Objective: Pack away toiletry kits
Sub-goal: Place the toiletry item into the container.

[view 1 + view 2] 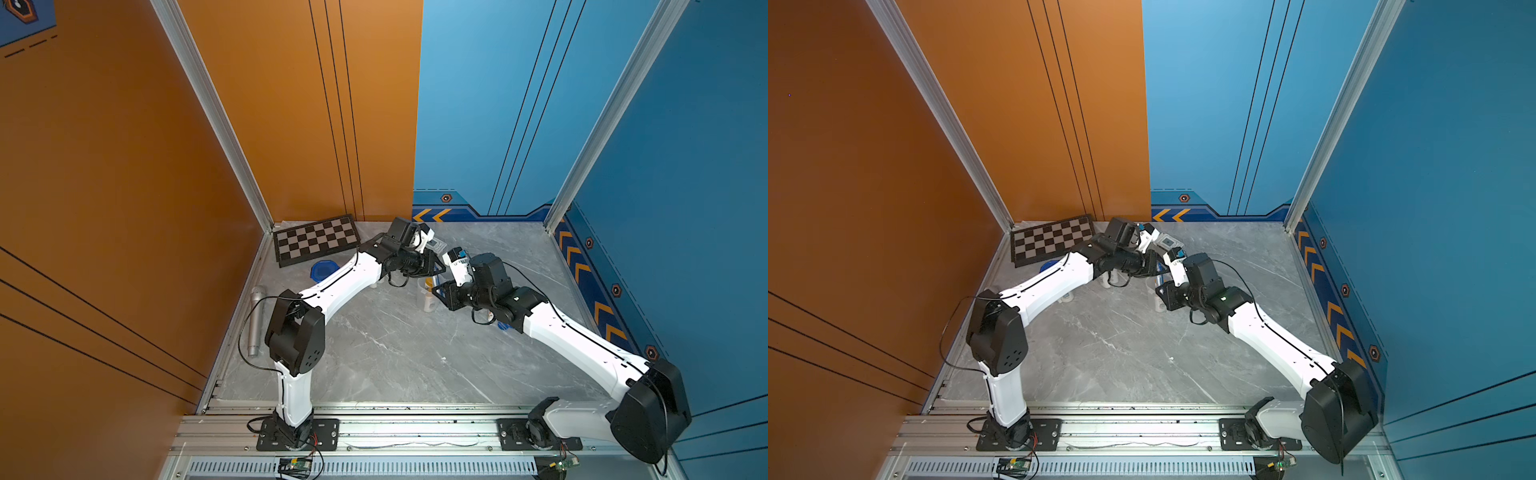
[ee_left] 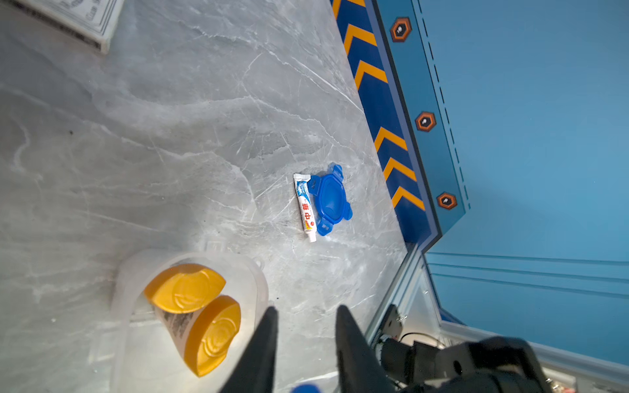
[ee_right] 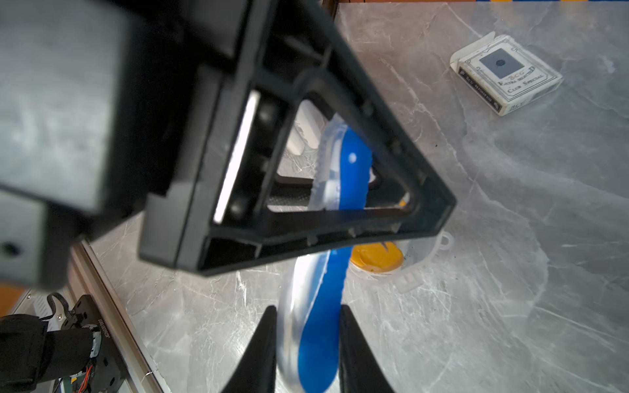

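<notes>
My right gripper [image 3: 307,307] clamps the blue-and-white plastic toothbrush [image 3: 335,282] near the tall clear plastic cup [image 2: 259,289], my left gripper [image 2: 306,308] I cannot tell, so I'd lower the brush slowly beside the white gold-capped bottles [image 2: 185,287].

- Both top views: bright, even light from above, with faint soft shadows beneath the arms on the marble table [image 1: 395,353].
- Wall rails bow toward the picture edges.
- Left wrist view: clear cup [image 2: 117,299] hazy, washed out by glare.
- Right wrist view: black housing [image 3: 85,102] and toothbrush [image 3: 316,340] only a little soft in places.
</notes>
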